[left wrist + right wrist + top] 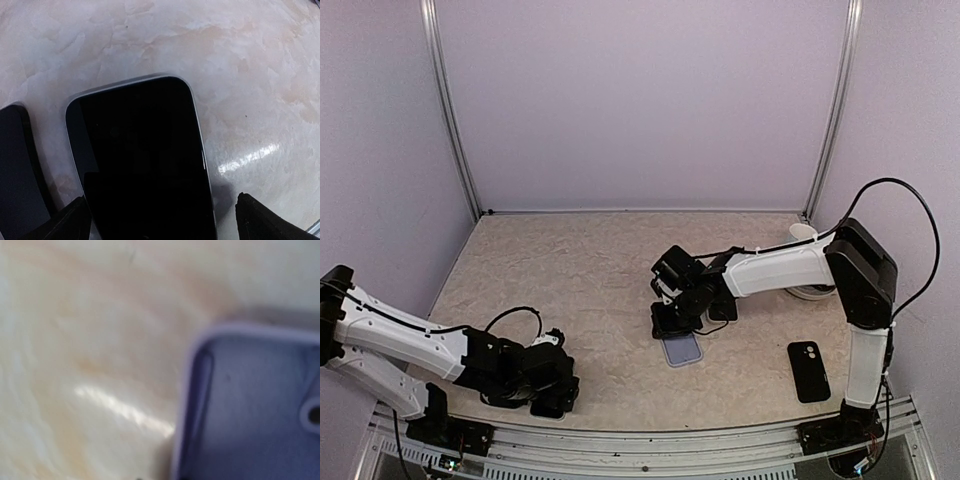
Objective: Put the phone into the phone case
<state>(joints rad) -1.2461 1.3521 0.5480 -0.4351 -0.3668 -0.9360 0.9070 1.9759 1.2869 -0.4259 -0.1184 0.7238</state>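
The phone [142, 160] lies flat on the near-left worktop [580, 270], screen up, between the wide-spread fingers [267, 222] of the left claw [160, 207]. The lilac case [682, 349] lies mid-worktop, close beneath the right claw [672, 318], whose spread is narrow.

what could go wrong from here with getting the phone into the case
The left gripper is open around the phone, which lies flat on the table, so a pinch might slip off its thin edges. The right gripper sits right at the lavender case and could nudge it askew.
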